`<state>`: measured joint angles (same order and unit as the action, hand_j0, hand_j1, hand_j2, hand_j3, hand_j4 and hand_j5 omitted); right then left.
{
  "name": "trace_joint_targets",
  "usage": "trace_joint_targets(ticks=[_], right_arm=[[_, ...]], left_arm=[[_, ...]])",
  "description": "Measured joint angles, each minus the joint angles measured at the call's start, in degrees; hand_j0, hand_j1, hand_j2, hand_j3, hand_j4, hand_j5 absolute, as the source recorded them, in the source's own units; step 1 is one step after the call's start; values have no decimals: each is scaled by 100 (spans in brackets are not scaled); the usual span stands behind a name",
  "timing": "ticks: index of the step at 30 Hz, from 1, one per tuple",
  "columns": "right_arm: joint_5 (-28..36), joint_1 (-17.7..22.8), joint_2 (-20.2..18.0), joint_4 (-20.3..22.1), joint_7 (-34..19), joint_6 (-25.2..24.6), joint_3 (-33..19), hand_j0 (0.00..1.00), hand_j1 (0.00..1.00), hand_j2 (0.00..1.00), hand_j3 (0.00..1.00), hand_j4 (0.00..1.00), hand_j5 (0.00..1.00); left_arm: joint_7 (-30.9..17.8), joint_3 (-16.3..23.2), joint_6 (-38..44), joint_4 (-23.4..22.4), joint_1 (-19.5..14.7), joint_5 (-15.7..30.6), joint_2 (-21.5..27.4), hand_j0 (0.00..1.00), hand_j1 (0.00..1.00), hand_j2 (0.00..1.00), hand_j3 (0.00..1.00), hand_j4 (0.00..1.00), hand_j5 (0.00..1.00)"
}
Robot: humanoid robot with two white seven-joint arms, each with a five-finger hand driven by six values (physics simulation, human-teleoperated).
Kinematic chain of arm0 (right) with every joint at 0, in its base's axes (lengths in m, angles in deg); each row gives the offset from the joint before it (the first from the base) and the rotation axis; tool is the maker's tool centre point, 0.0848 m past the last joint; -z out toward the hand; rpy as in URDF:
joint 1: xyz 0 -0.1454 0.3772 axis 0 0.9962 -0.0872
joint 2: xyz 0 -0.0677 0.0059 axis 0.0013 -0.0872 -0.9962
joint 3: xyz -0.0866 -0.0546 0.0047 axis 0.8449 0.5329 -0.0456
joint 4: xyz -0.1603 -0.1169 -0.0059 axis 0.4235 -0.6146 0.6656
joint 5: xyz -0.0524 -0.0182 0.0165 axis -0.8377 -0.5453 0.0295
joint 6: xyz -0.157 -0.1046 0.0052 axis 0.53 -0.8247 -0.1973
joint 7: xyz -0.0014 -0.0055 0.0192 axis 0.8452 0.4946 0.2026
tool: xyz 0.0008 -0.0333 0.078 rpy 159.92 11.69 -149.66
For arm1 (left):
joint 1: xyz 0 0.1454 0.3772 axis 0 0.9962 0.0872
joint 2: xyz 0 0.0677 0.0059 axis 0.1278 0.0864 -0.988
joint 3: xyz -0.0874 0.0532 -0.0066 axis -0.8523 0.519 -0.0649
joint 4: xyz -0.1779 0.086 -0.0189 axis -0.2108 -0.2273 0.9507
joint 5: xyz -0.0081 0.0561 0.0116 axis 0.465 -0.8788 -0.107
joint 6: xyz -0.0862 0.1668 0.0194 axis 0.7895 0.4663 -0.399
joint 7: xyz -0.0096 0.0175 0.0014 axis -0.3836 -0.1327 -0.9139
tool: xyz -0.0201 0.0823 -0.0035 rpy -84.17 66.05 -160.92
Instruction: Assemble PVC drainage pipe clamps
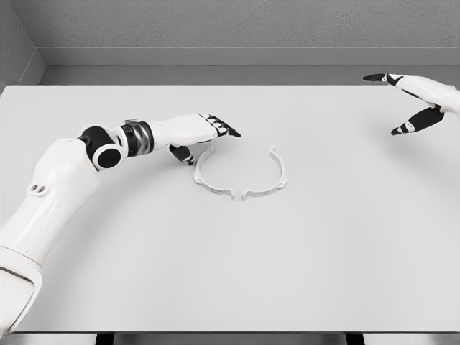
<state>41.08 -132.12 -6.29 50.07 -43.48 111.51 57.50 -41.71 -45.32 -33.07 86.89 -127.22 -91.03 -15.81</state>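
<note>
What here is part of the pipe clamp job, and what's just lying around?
Part of the job:
left clamp half
right clamp half
left hand, open beside the left half
right hand, open, far off

Lying around:
nothing else on the table

No text, label, brand, number or sign can be read anywhere in the head view. The surfaces that show carry no lettering or markings that could be made out as writing.
</note>
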Motion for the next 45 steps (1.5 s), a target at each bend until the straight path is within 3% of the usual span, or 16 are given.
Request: trace_joint_targets(ticks=[45], right_arm=[[209, 9, 9, 236, 0, 0, 140, 100, 100, 100, 100, 100, 100]], left_arm=[[-42, 16, 1, 82, -53, 109, -248, 100, 100, 100, 100, 100, 100]])
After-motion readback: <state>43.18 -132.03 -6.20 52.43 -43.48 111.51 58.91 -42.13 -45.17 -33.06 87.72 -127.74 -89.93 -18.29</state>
